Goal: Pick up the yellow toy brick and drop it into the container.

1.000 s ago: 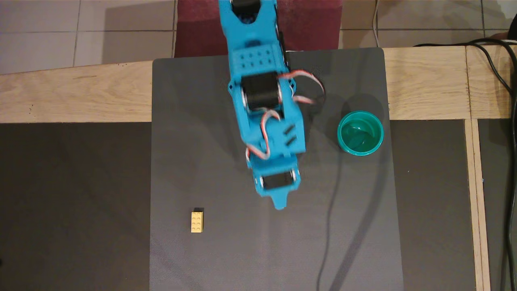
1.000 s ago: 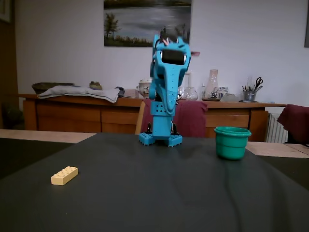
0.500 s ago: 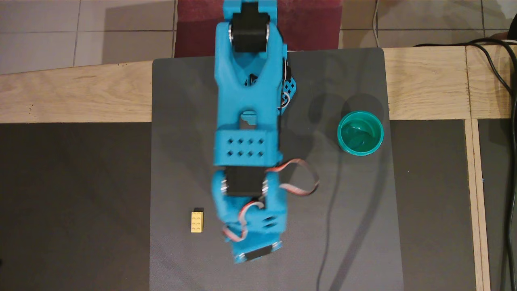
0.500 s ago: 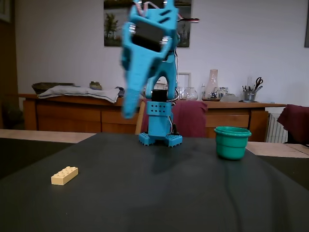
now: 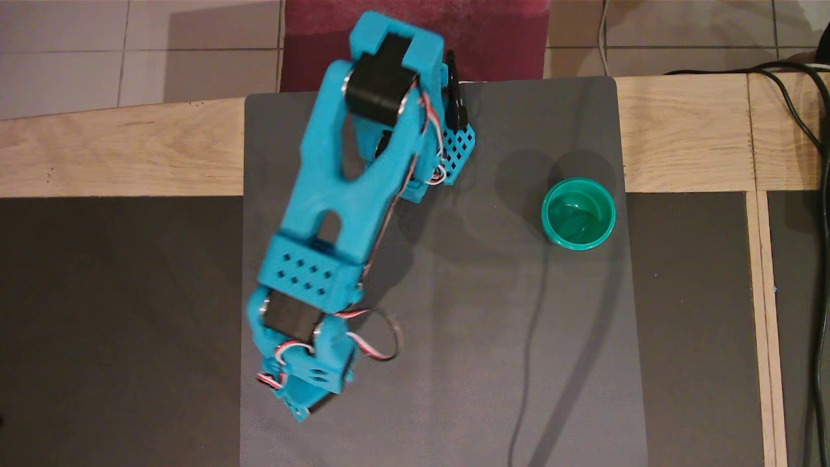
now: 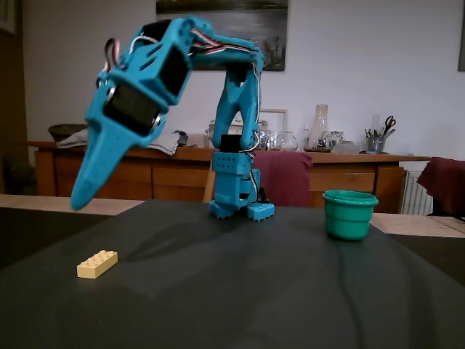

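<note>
The yellow toy brick (image 6: 97, 264) lies flat on the dark mat at the front left of the fixed view; in the overhead view the arm's wrist hides it. My blue gripper (image 6: 78, 200) hangs in the air above the brick, pointing down and leftward, its fingers together in one pointed tip with nothing held. From overhead, the gripper (image 5: 300, 414) sits at the mat's lower left. The container, a teal-green cup (image 5: 546, 214), stands upright at the mat's right side, far from the gripper, and its wall (image 6: 349, 222) shows in the fixed view.
The arm's base (image 6: 242, 209) stands at the mat's far edge. The grey mat (image 5: 486, 357) lies over a wooden table frame (image 5: 130, 152). Black cables (image 5: 814, 139) run along the right side. A sideboard with clutter fills the background.
The arm has swung left and reached further out, from the mat's middle to above the brick, which it now covers in the overhead view. Brick and cup have not moved.
</note>
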